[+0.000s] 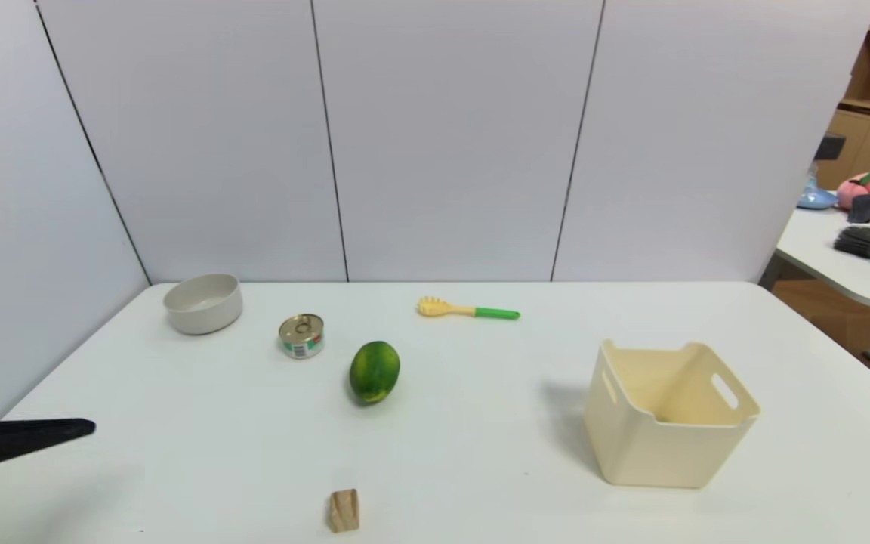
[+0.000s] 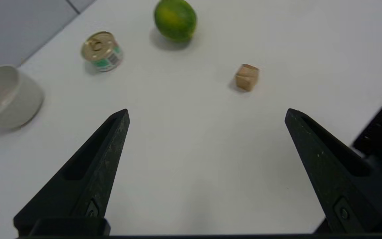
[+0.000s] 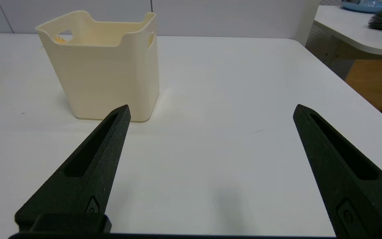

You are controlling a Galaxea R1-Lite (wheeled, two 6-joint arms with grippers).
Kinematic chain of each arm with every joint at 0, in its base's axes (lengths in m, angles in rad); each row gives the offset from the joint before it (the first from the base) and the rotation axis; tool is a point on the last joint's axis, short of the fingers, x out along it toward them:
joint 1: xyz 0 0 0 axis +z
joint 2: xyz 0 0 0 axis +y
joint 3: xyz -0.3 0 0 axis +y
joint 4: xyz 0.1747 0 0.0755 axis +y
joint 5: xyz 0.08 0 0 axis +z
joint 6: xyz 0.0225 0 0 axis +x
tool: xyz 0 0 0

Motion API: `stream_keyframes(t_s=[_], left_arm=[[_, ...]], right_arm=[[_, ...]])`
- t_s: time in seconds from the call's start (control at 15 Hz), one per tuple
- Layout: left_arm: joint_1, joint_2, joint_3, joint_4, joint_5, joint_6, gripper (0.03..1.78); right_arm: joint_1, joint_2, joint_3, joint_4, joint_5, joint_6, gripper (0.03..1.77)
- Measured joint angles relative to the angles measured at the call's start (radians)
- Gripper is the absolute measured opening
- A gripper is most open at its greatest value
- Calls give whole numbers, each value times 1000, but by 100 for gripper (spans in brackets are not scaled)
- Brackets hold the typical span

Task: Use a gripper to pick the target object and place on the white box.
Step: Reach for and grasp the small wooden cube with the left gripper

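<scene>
wooden block [image 1: 344, 511] on table [image 1: 473, 453]; left gripper [image 2: 207, 112] spread wide above table, holding 0 things.

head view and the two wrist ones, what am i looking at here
A two-armed robot at a white table. One camera looks down from its head; the others ride on its wrists, so each shows its own gripper close up.

The left gripper is open above the table, near the wooden block. The right gripper is open too, over the side with the cream box. Neither holds anything.

Farther back lie a bowl, a tin can, a green fruit and a green-handled utensil.
</scene>
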Motion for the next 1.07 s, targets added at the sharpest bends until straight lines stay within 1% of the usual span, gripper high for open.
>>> stream_keyframes(t_s=[0.07, 0.2, 0.27, 0.33, 0.47, 0.6, 0.73, 1.07], left_arm=[[-2, 35, -16, 41, -60, 45, 169], [-3, 105, -29, 73, -149, 140, 169], [-3, 144, -29, 83, -187, 192, 169], [-4, 179, -24, 88, -211, 242, 169], [-4, 266, -17, 91, -229, 332, 169], [-4, 349, -18, 79, -246, 383, 169], [-4, 411, -24, 68, -257, 377, 169], [-30, 553, -98, 59, -259, 363, 169]], right_arm=[[0, 0, 0, 0, 0, 0, 170], [0, 0, 0, 0, 0, 0, 170], [0, 0, 0, 0, 0, 0, 170], [0, 0, 0, 0, 0, 0, 170], [0, 0, 0, 0, 0, 0, 170], [0, 0, 0, 0, 0, 0, 170], [0, 0, 0, 0, 0, 0, 170], [0, 0, 0, 0, 0, 0, 170]])
